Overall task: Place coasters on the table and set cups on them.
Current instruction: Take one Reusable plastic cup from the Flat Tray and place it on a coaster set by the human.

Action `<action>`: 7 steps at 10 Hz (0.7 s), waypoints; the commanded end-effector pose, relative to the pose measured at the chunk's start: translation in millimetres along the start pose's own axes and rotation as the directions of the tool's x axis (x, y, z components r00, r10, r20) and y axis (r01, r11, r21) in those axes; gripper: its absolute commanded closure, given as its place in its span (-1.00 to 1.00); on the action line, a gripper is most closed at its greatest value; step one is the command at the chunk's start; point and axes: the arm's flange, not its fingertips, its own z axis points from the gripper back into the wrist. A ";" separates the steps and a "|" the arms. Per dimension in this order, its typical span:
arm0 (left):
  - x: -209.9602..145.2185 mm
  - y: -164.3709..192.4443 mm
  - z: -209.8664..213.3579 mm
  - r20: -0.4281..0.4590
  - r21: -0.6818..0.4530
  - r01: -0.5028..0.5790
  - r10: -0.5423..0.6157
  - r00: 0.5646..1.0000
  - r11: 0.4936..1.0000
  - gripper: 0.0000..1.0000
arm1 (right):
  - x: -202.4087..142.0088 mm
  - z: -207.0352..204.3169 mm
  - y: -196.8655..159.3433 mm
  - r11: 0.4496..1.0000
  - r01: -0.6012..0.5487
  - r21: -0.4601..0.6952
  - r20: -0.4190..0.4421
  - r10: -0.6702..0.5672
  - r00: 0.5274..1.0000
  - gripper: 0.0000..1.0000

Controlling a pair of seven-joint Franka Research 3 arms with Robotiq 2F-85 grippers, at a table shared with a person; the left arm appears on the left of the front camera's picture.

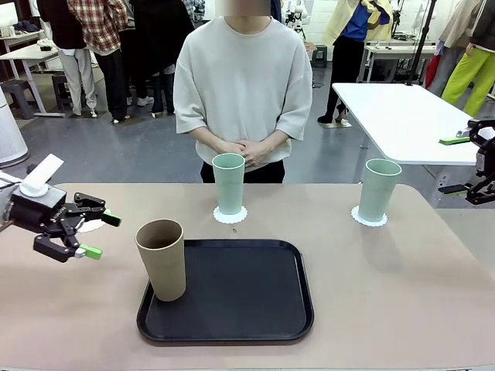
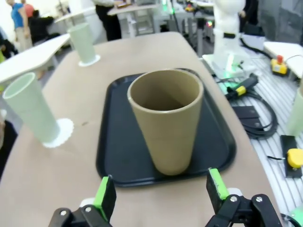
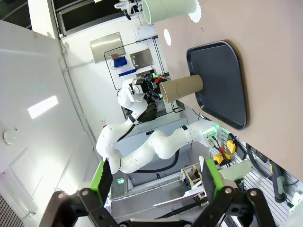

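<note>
Two green-padded fingers of the left gripper (image 2: pixel 161 196) stand spread wide and empty, aimed at the tall tan-brown tapered tumbler (image 2: pixel 166 122), which stands upright on the middle of the left side of the black rounded rectangular tray (image 1: pixel 232 297). Just behind that gripper a white scalloped coaster (image 1: pixel 91 225) lies bare on the smooth beige-pink table (image 1: pixel 402 294). Beyond the tray, a pale mint green tumbler (image 1: pixel 229 183) stands on its lacy white coaster (image 1: pixel 230 216) before the person's clasped hands (image 1: pixel 241 149); a second mint tumbler (image 1: pixel 379 189) stands on another coaster (image 1: pixel 369 219) to the right. Off the table's right edge, the right gripper (image 3: pixel 155 177) has its fingers spread, holding nothing.
</note>
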 end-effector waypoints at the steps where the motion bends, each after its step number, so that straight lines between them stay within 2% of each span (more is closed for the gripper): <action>1: -14.3 -16.4 -27.2 0.001 0.061 0.040 -0.040 0.999 0.997 -1.00 | 0.7 -0.7 0.6 1.000 -0.001 0.025 -0.003 0.001 1.000 -1.00; 3: -19.6 -14.3 -39.9 0.005 0.015 0.015 -0.015 1.000 1.000 -1.00 | 0.7 -0.7 0.6 1.000 -0.001 0.025 -0.003 0.001 1.000 -1.00; 7: -20.9 -16.0 -64.5 0.014 0.003 0.012 -0.012 1.000 1.000 -1.00 | 0.7 -0.7 0.6 1.000 -0.001 0.025 -0.003 0.001 1.000 -1.00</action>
